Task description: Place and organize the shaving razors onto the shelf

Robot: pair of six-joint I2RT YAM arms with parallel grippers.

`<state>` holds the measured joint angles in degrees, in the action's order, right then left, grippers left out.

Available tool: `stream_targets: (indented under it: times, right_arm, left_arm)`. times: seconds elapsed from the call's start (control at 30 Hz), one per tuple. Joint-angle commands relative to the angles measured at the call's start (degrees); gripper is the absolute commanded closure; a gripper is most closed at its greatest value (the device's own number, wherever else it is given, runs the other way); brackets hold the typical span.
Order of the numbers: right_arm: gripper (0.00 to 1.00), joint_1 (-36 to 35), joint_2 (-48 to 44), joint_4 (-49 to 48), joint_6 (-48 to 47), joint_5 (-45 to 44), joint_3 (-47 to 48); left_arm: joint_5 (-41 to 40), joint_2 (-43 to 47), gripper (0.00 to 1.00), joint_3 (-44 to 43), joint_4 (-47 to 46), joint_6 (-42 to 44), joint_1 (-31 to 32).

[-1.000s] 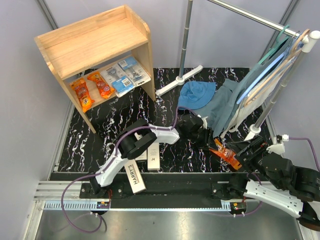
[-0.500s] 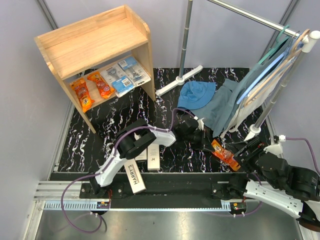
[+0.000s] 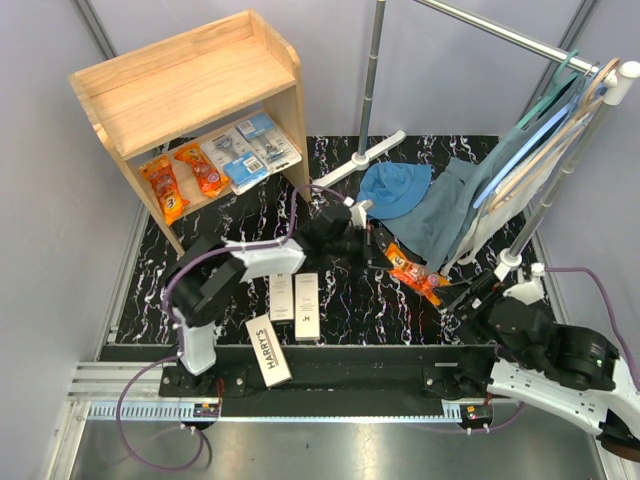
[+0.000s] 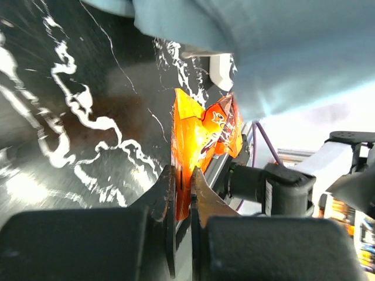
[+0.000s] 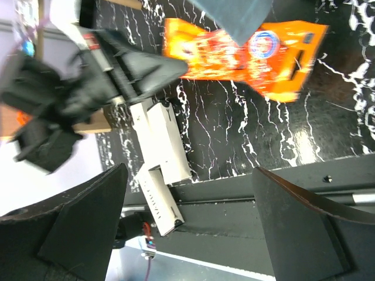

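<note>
Left wrist: left gripper [image 4: 181,175] clamped on edge of orange pack [image 4: 202,132], near blue cloths [image 3: 395,188]. Right gripper [image 5: 190,187] wide, empty. Carry slowly to shelf [image 3: 180,85] lower level, beside shelved orange packs [image 3: 165,187]; thin pinch, likely swing or slip.

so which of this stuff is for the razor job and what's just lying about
Job: shelf; orange pack pinched in the left pincer; two shelved orange packs and blue packs on its lower level; three white boxes.
Lying about: blue hat; blue cloths; clothes rack.
</note>
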<state>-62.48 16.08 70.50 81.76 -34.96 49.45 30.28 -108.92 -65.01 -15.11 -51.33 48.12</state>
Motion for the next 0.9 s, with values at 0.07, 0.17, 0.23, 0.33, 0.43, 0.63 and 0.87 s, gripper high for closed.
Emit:
stream_targets:
  times: [0.07, 0.17, 0.23, 0.33, 0.43, 0.63, 0.87]
  right_arm:
    - [0.03, 0.34, 4.14, -9.67, -3.35, 1.03, -2.34]
    - [0.03, 0.34, 4.05, -11.87, -3.36, 1.03, -3.31]
    - [0.03, 0.34, 3.52, -12.31, -3.36, 1.30, -3.84]
    - [0.03, 0.34, 3.61, -14.15, -3.97, 2.17, -4.98]
    - [0.03, 0.34, 5.36, -20.39, -6.08, 4.54, -7.35]
    - [0.03, 0.34, 11.43, -32.43, -7.40, 9.38, -12.00]
    - [0.04, 0.43, 9.50, -40.51, -7.31, 9.21, -15.87]
  left_arm:
    - [4.16, 12.83, 1.00, 7.86, 4.92, 9.05, -5.04]
    - [5.48, 18.63, 1.00, 12.52, 5.79, 10.81, -8.38]
    - [6.10, 21.72, 1.00, 14.12, 8.41, 13.27, -10.41]
    - [7.16, 27.44, 1.00, 16.32, 11.85, 15.82, -11.90]
    - [7.86, 32.62, 1.00, 17.99, 13.18, 16.00, -12.61]
    - [9.18, 41.24, 1.00, 21.42, 14.40, 13.89, -14.37]
    - [8.91, 47.22, 1.00, 23.00, 17.49, 13.81, -15.42]
